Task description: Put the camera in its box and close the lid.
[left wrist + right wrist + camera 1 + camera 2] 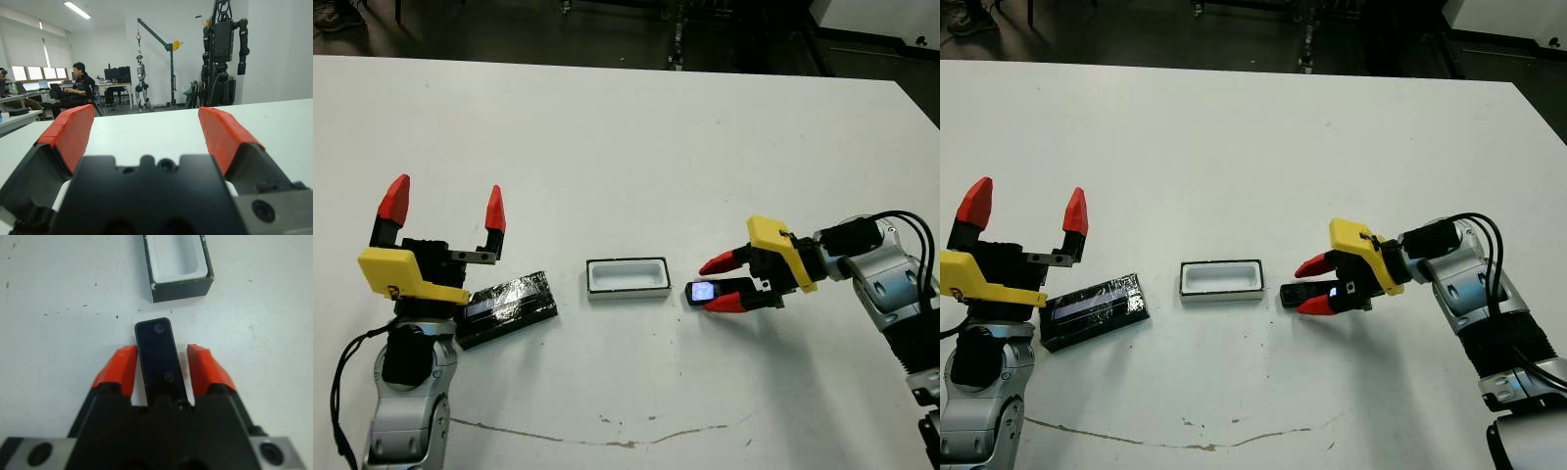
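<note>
Silver arms, yellow-black pincers, red fingertips (393,198)

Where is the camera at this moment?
The camera lies on the table's right side, between the right gripper's open fingers, just right of the box.

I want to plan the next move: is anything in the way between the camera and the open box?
Nothing visible: bare table separates the camera, between the right gripper fingers, from the empty box.
</note>
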You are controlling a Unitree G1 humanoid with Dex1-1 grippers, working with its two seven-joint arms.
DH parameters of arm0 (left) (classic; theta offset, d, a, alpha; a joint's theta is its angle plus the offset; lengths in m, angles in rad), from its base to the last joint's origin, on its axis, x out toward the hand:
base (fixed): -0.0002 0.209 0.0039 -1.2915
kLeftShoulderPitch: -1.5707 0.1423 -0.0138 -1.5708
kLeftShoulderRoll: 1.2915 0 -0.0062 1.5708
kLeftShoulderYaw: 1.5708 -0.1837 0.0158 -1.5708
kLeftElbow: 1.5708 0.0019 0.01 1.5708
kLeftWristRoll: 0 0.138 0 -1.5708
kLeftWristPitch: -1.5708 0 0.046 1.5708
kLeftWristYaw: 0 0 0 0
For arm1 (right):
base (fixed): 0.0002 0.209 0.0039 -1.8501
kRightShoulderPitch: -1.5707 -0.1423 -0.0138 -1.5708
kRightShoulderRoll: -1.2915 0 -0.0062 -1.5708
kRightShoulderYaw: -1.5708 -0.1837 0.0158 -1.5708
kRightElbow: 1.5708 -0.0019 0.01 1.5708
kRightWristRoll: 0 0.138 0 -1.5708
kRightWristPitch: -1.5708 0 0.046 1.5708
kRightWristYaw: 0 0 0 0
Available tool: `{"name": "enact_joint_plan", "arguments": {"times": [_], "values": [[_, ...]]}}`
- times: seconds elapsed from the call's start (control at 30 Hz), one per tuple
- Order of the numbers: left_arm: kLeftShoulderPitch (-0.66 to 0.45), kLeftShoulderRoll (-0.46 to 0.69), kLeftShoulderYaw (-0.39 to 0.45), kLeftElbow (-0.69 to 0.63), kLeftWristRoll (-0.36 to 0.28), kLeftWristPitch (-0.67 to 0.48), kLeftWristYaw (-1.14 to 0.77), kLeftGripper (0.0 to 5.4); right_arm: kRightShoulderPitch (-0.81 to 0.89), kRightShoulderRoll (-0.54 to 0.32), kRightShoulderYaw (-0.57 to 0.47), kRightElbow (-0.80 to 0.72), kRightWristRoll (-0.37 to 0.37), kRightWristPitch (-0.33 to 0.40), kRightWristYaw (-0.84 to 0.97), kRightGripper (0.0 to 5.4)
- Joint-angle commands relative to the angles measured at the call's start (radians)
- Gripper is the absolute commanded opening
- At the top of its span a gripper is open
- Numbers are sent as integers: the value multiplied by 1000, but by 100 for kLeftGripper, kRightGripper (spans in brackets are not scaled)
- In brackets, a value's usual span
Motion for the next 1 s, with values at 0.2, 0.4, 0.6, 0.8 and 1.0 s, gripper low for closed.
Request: {"name": "enact_joint_plan", "arguments": {"times": [0.2,0.4,0.6,0.8,1.0], "values": [[2,-1,8,-20,-4,23,9,540,-5,-15,-28,20,-10,19,-32,167],[-11,5,18,-4,-15,11,-1,540,3,-9,-50,22,1,-5,-45,167],[-8,1,19,-13,-10,26,7,540,4,8,-98,-23,21,19,-99,167],[-10,0,18,-6,-4,19,8,540,-85,40,-160,-52,118,159,-103,167],[-6,-4,13,-8,-3,20,10,540,-251,108,-152,38,182,210,-37,167]]}}
